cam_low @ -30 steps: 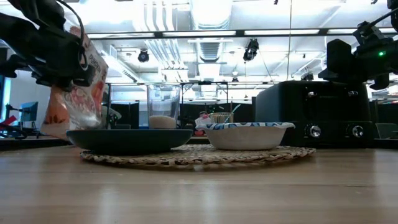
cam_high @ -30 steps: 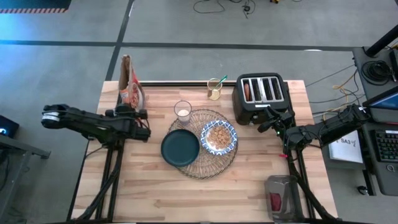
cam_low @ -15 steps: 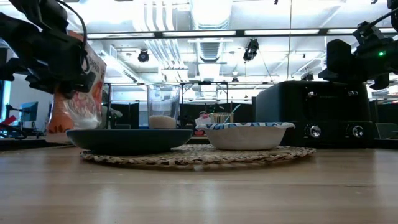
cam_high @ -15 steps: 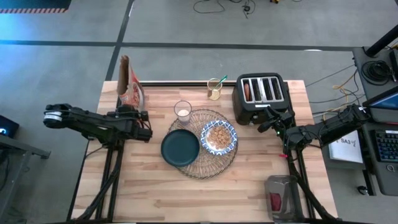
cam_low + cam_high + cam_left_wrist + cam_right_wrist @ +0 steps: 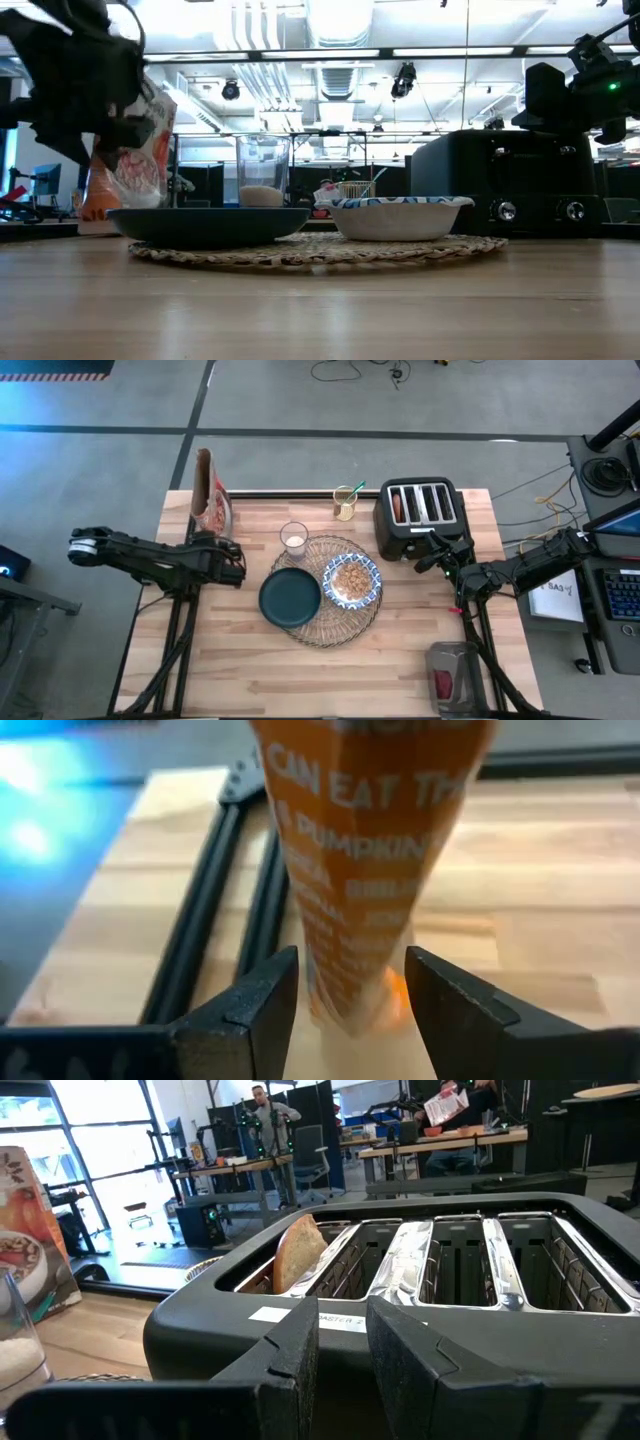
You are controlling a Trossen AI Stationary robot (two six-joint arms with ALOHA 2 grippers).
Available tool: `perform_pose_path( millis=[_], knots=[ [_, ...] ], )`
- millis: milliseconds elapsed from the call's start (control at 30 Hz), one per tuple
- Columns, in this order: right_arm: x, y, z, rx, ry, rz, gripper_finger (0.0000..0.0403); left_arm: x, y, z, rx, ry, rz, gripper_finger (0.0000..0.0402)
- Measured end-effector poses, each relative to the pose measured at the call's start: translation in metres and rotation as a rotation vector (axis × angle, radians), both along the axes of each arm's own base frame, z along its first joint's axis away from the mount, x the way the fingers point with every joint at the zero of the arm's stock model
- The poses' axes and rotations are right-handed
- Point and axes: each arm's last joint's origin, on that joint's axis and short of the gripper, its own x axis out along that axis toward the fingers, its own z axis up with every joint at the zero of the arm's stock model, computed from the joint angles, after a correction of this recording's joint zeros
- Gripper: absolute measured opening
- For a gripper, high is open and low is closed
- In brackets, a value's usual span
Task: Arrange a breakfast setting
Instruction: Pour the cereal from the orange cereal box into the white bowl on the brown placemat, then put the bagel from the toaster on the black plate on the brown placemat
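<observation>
A round woven placemat (image 5: 337,622) lies mid-table. On it sit a dark teal plate (image 5: 290,597) and a blue-and-white bowl (image 5: 352,580) filled with cereal. A small clear glass (image 5: 293,538) stands at the mat's far-left rim. An orange cereal bag (image 5: 210,500) stands upright on its base at the table's far left. My left gripper (image 5: 350,1005) is open, one finger on either side of the bag's lower part. My right gripper (image 5: 342,1350) hangs by the toaster's near side, its fingers a narrow gap apart with nothing between them.
A black four-slot toaster (image 5: 418,518) stands at the far right with a slice of toast (image 5: 300,1250) in one slot. A small jar with a green stick (image 5: 346,503) is at the far edge, a grey-and-red object (image 5: 452,678) at the near right corner.
My left gripper has opened and let go of the cereal bag. The bag, tilted in the grip a second ago, now stands upright on the table.
</observation>
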Motion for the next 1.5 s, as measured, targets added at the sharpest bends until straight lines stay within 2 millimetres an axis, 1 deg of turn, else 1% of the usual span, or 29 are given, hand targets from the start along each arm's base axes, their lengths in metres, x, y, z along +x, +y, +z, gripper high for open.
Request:
perform_pose_path(
  millis=[233, 333, 433, 600, 733, 867, 1333, 1500],
  knots=[
    [0.000, 0.000, 0.000, 0.000, 0.000, 0.000, 0.0079, 0.010, -0.004, 0.027, -0.212, -0.013, -0.044, 0.0170],
    [0.000, 0.000, 0.000, 0.000, 0.000, 0.000, 0.0079, 0.013, -0.006, 0.035, -0.255, 0.003, -0.074, 0.0170],
    [0.000, 0.000, 0.000, 0.000, 0.000, 0.000, 0.0079, 0.016, -0.006, 0.040, -0.272, 0.017, -0.117, 0.0170],
    [0.000, 0.000, 0.000, 0.000, 0.000, 0.000, 0.0079, 0.025, -0.012, 0.038, -0.330, 0.010, -0.201, 0.0170],
    [0.000, 0.000, 0.000, 0.000, 0.000, 0.000, 0.0079, 0.037, -0.018, 0.034, -0.328, -0.027, -0.298, 0.0170],
    [0.000, 0.000, 0.000, 0.000, 0.000, 0.000, 0.0079, 0.050, -0.021, 0.032, -0.314, -0.058, -0.356, 0.0170],
    [0.000, 0.000, 0.000, 0.000, 0.000, 0.000, 0.0079, 0.076, -0.023, 0.034, -0.302, -0.030, -0.352, 0.0170],
    [0.000, 0.000, 0.000, 0.000, 0.000, 0.000, 0.0079, 0.083, -0.024, 0.037, -0.300, -0.009, -0.377, 0.0170]
  ],
)
